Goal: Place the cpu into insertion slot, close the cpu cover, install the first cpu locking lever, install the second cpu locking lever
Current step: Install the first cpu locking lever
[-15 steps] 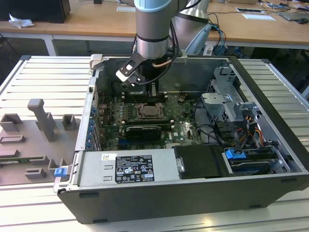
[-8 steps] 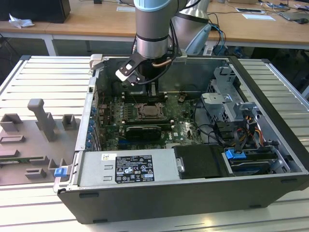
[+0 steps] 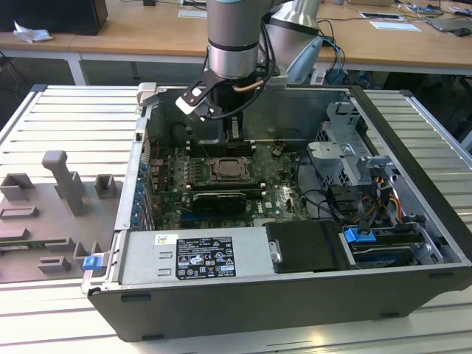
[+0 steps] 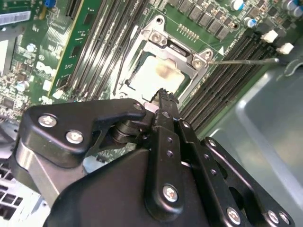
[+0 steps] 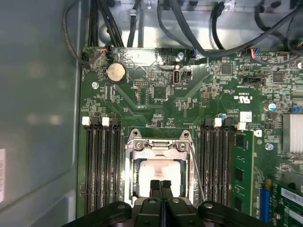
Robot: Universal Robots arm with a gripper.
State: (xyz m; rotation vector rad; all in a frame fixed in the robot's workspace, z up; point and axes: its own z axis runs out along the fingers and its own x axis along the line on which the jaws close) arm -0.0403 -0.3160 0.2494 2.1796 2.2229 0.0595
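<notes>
Your gripper (image 5: 160,185) hangs with its fingers pressed together, tips just over the cpu (image 5: 158,169).
You see the cpu lying in the insertion slot (image 5: 127,165) with the cpu cover (image 5: 158,146) down around it; a thin locking lever (image 5: 197,176) juts out beside the slot. In the exterior view, the arm (image 3: 232,37) reaches into the open computer case (image 3: 413,221) at upper centre.

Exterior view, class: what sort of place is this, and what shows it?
Probably a robotics lab: a robot arm reaches into an opened computer case on a slatted metal table, with wooden desks behind.
</notes>
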